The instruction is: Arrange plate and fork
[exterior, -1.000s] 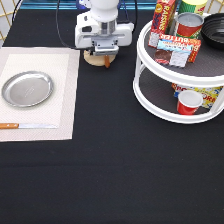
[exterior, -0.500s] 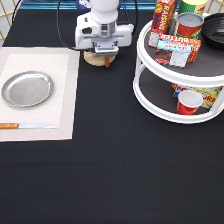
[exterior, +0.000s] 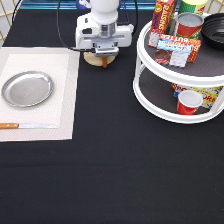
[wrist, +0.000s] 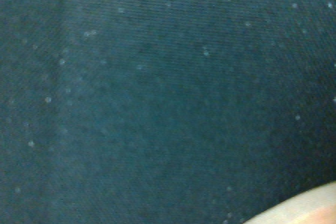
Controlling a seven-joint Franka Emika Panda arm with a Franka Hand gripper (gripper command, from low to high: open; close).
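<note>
The shiny round plate (exterior: 27, 89) lies on a pale placemat (exterior: 60, 75) at the exterior view's left. My gripper (exterior: 103, 53) is at the exterior view's top centre, low over a tan wooden coaster (exterior: 92, 60). A short brown-orange piece, apparently the fork's handle (exterior: 104, 63), pokes out from under the hand; the rest of the fork is hidden by it. The wrist view shows dark tablecloth and a tan coaster edge (wrist: 300, 214) in one corner.
A knife (exterior: 25, 125) with a wooden handle lies along the placemat's near edge. A white two-tier turntable rack (exterior: 150, 95) stands at the exterior view's right, holding cans, boxes and a red cup (exterior: 188, 102).
</note>
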